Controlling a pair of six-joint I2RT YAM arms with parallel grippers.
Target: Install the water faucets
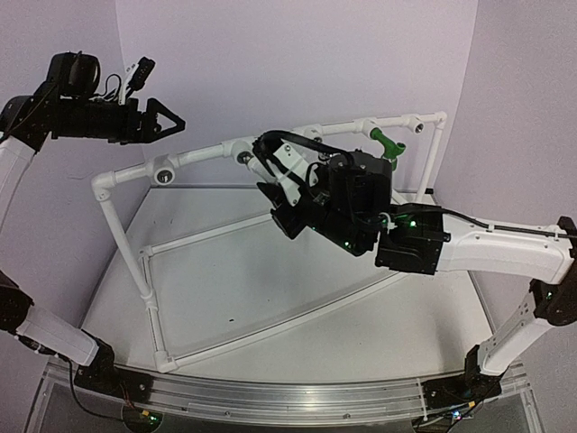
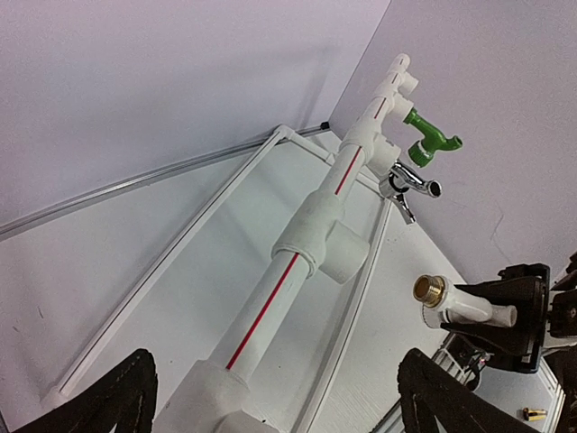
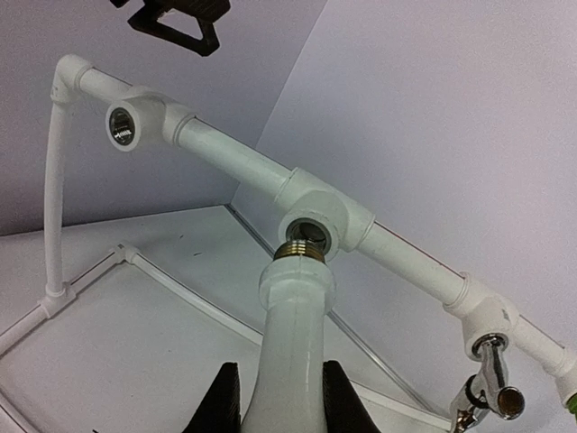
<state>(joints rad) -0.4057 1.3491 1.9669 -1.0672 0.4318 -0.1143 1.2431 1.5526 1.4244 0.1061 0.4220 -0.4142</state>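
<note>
Our right gripper [image 3: 281, 399] clamped the white faucet [image 3: 290, 338], brass thread [image 3: 299, 252] aimed at the second-from-left socket [image 3: 311, 231] of the pipe frame [image 3: 225, 153] for screwing in. Our left gripper [image 1: 178, 119] hung wide open, empty, clear above the frame's left end.

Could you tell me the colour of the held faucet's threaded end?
Brass-gold threaded end; best in left wrist view.
</note>
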